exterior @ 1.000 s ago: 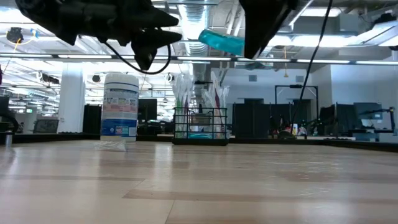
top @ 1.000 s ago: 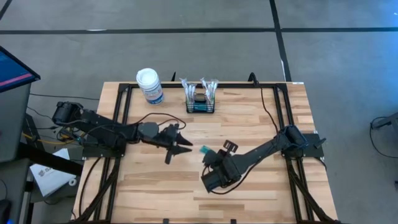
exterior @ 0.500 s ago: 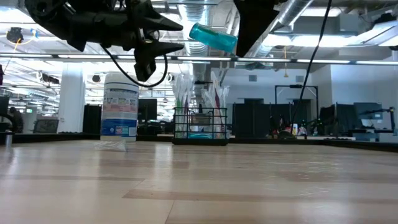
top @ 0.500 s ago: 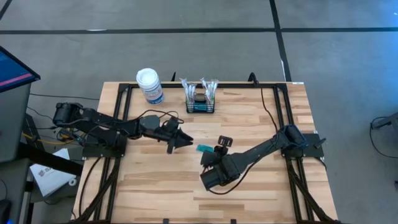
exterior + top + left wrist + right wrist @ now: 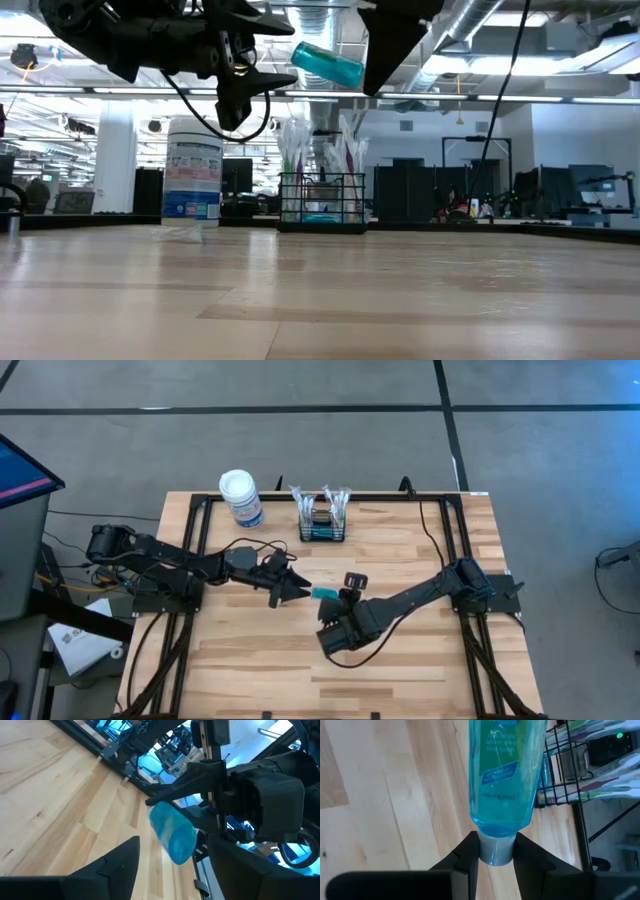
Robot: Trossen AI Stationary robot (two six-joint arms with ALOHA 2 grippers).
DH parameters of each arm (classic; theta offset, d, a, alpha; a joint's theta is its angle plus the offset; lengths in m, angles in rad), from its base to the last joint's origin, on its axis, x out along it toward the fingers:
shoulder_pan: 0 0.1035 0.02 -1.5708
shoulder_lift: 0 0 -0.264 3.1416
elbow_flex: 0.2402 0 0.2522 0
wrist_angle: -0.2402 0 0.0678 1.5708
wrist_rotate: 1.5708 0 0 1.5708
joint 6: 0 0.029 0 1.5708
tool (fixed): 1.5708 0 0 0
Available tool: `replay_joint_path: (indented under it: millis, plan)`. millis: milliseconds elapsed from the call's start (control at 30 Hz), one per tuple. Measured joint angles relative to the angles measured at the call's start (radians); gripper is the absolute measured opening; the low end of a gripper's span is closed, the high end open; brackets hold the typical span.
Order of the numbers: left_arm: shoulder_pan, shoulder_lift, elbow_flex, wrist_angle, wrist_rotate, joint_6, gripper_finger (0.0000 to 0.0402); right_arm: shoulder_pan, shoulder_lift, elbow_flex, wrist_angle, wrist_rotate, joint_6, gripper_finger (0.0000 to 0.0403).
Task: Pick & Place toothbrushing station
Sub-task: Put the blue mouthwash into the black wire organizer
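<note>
My right gripper [image 5: 496,862] is shut on a clear blue bottle [image 5: 325,593] with a grey cap, held high over the table's middle. The bottle's free end [image 5: 175,852] points at my left gripper [image 5: 172,870]. That gripper stands open and level right in front of the end, one finger on either side, touching nothing. The toothbrushing station, a black wire-mesh basket [image 5: 323,520] holding wrapped brushes, rests on its base at the table's far edge, well beyond both grippers. My right gripper pinches the bottle's grey cap [image 5: 496,851] between its two fingers [image 5: 470,854], one on each side of the cap. The fingers slant down from the table's right side. The bottle sticks out past them toward the left arm, tilted and lifted clear of the table [image 5: 328,65].
A round white-lidded canister [image 5: 241,498] with a blue label stands at the far edge, left of the basket. Black frame rails [image 5: 200,520] run along the table's left, right and far sides. Bare wood [image 5: 250,660] lies near the front edge.
My right gripper has carried the bottle toward the table's left and rolled; the bottle's free end now sits close to the left fingers. My left gripper has swung slightly toward the far edge, rolled about its own axis, and opened wider.
</note>
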Motion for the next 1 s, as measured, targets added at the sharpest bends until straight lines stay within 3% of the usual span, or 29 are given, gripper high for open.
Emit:
replay_joint_path:
  millis: [600, 1000]
  plan:
    - [-0.046, 0.0, 0.0, 0.001, -0.067, -0.029, 0.023, -0.016, 0.0, 0.0, 0.063, -0.004, -0.042, 0.0082]
    - [-0.046, 0.0, 0.0, 0.0, -0.096, -0.047, 0.0199, -0.02, 0.0, 0.0, 0.123, -0.007, -0.089, 0.0082]
